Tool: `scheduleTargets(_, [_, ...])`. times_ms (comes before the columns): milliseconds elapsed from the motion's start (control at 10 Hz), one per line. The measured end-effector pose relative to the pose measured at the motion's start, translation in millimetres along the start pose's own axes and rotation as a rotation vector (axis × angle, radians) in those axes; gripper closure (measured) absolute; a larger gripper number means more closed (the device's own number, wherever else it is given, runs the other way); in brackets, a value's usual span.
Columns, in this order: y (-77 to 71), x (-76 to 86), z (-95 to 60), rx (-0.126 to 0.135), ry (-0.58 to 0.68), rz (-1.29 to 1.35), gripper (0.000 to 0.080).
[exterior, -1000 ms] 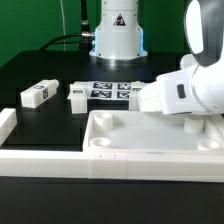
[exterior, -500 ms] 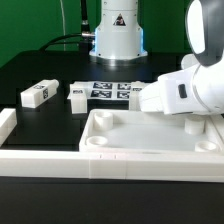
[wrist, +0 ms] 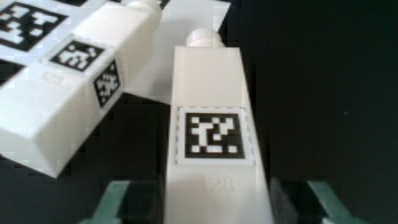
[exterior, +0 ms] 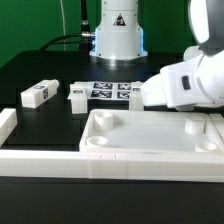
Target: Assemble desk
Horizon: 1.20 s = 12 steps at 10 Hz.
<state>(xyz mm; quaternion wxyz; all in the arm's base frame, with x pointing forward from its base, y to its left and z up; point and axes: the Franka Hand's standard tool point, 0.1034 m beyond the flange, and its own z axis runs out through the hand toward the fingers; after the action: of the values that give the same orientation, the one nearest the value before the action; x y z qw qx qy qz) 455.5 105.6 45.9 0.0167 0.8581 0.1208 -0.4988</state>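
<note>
Arm barely moved; jaws now closed on a leg.

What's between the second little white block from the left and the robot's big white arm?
The flat marker board, covered in printed tags, lies between that leg and the arm; the exterior view shows it.

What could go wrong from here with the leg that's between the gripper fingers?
1. A second leg lies close beside the leg that the gripper straddles. The finger on that side could bump it when the gripper moves.
2. The jaws are closed against the leg's sides, so an uneven hold might let it twist.
</note>
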Motion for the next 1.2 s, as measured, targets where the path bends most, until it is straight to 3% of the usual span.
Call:
scheduleTargets(200, [-2.4, -11.9, -14.3, 0.005, 0.009, 0.0, 0.0512])
scheduleTargets(500, [-2.5, -3.6, -16.7, 0.003, 0.058, 0.0, 0.0512])
scheduleTargets(700, [-1.5, 3.8, -31.4, -0.004, 0.192, 0.004, 0.0512])
scheduleTargets(900, [0.6, -18.5, -57.2, -0.008, 0.285, 0.014, 0.0512])
scheduleTargets(1200, [2.2, -36.4, -86.4, -0.018, 0.429, 0.022, 0.0511])
